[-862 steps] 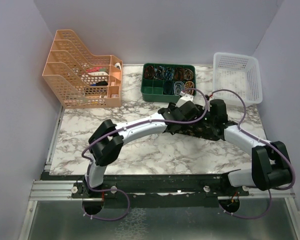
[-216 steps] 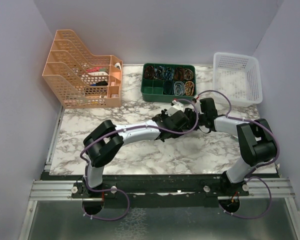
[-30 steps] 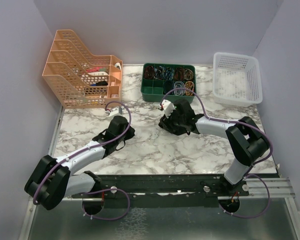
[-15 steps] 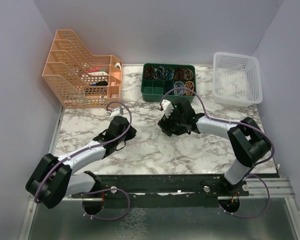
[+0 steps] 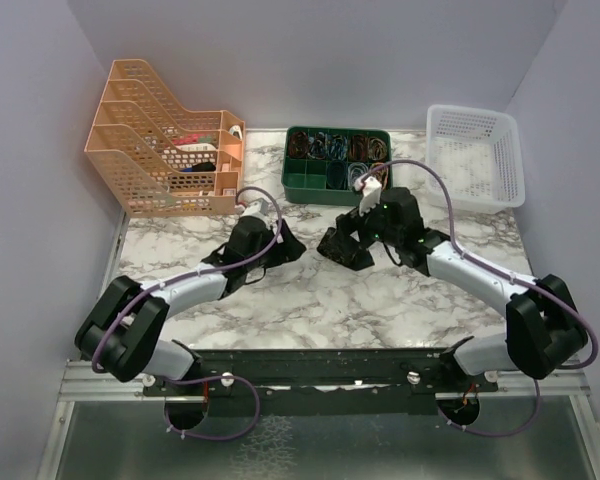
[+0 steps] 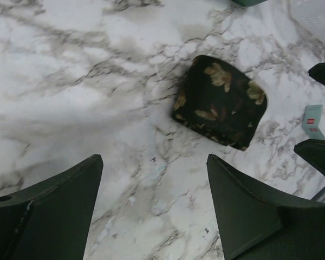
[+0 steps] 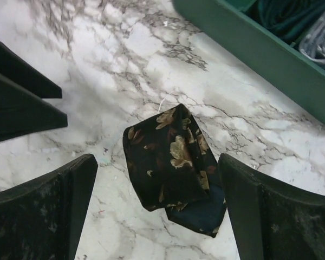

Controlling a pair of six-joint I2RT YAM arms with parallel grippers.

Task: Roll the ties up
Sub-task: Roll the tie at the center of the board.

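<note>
The tie (image 7: 170, 162) lies rolled into a compact black bundle with tan-gold leaf flecks on the marble table (image 5: 310, 300). A dark blue inner layer shows at its lower edge. My right gripper (image 7: 157, 157) hovers over it, open, with a finger on either side and neither touching. My left gripper (image 6: 154, 158) is open above bare marble, and the tie (image 6: 219, 103) rests just beyond its fingertips. From above, the tie (image 5: 338, 250) sits between the left gripper (image 5: 288, 245) and the right gripper (image 5: 363, 228).
A green tray (image 5: 310, 180) of rolled ties stands just behind the grippers, and its wall (image 7: 260, 49) is close to the bundle. An orange file rack (image 5: 170, 150) is at the back left. A white basket (image 5: 475, 155) is at the back right.
My left gripper has opened and moved right towards the rolled tie. The right gripper has opened wide and drawn up off the bundle, which stays on the table.
</note>
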